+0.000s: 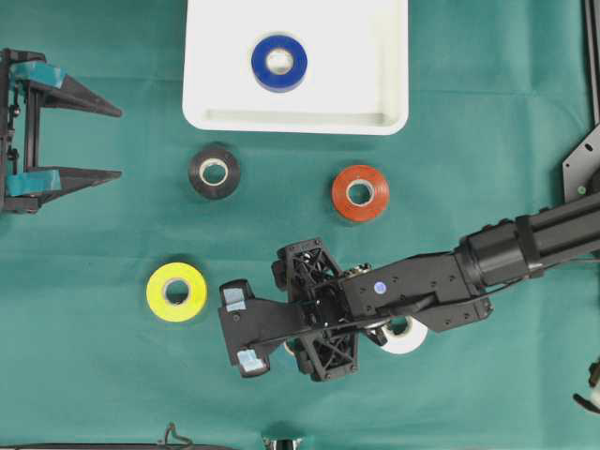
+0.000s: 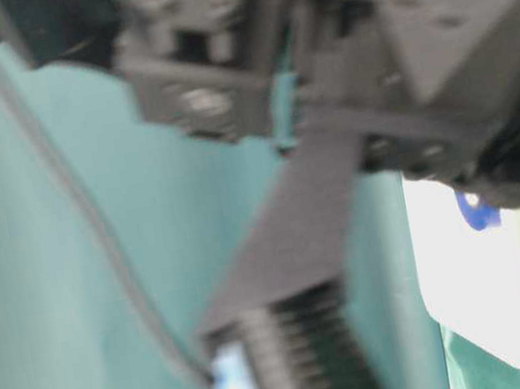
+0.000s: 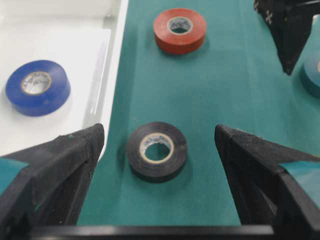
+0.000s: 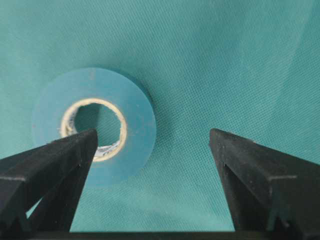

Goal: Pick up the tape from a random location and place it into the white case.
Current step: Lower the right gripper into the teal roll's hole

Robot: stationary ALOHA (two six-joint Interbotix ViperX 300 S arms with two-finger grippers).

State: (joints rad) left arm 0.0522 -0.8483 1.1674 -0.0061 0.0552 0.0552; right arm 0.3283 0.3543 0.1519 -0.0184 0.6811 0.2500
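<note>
The white case lies at the table's far middle with a blue tape roll inside it. On the green cloth lie a black roll, a red roll, a yellow roll and a white roll partly under the right arm. My right gripper is open above a teal roll, which sits left of the gap, with the left finger over its hole. My left gripper stands open at the left edge; in its wrist view the black roll lies ahead between the fingers.
The right arm reaches in from the right across the near half of the table. The case's rim runs just behind the black roll. In the table-level view the right gripper fills the frame, blurred, with the case behind it.
</note>
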